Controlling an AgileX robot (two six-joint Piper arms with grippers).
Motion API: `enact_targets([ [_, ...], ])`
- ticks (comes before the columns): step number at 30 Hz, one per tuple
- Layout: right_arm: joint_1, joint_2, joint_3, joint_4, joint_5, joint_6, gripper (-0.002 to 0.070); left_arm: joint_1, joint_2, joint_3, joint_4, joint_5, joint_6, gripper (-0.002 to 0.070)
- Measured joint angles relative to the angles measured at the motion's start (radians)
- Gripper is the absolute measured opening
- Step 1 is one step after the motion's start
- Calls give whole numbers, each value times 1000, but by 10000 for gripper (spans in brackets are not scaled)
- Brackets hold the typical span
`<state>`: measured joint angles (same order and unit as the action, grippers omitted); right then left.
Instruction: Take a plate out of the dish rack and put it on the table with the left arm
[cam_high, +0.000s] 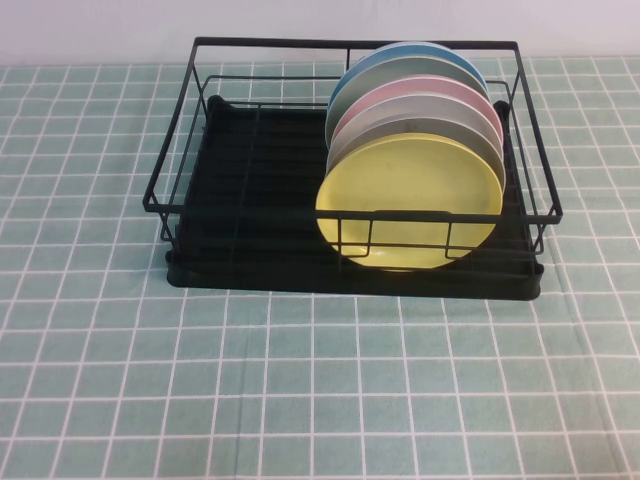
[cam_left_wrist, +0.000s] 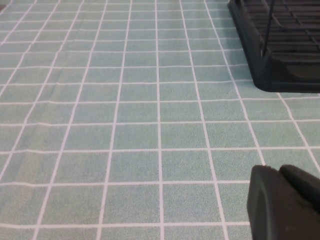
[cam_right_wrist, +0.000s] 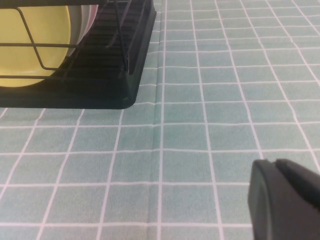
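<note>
Hovering low over bare checked cloth, the left end effector (cam_left_wrist: 287, 200) shows only in its own wrist view, fingers pressed together and holding nothing; a corner of the dish rack (cam_left_wrist: 280, 45) lies well apart from it. Neither arm appears in the high view. There the dish rack (cam_high: 250, 200) sits on the table (cam_high: 300, 390), its left half bare black tray. In its right half six plates stand on edge in a row (front to back: yellow, grey, grey, pink, grey, blue). The yellow plate (cam_high: 408, 200) is foremost, just behind the front wire. The right end effector (cam_right_wrist: 285, 200) also hangs above the cloth, near the rack's other front corner; its fingers are closed.
</note>
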<state>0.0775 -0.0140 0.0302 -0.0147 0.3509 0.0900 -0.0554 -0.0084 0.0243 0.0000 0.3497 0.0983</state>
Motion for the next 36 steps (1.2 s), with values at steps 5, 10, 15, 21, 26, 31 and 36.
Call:
enact_targets([
  [5,0,0,0,0,0,0,-18,0,0,0,0,0,0,-4],
  [10,0,0,0,0,0,0,-18,0,0,0,0,0,0,-4],
  [15,0,0,0,0,0,0,-18,0,0,0,0,0,0,-4],
  [21,0,0,0,0,0,0,-18,0,0,0,-188,-36,-90,-4],
  [26,0,0,0,0,0,0,-18,0,0,0,-502,-195,-236,-4],
  [31,0,0,0,0,0,0,-18,0,0,0,-582,-314,-239,-4],
  [36,0,0,0,0,0,0,-18,0,0,0,-601,-275,-257,-4],
])
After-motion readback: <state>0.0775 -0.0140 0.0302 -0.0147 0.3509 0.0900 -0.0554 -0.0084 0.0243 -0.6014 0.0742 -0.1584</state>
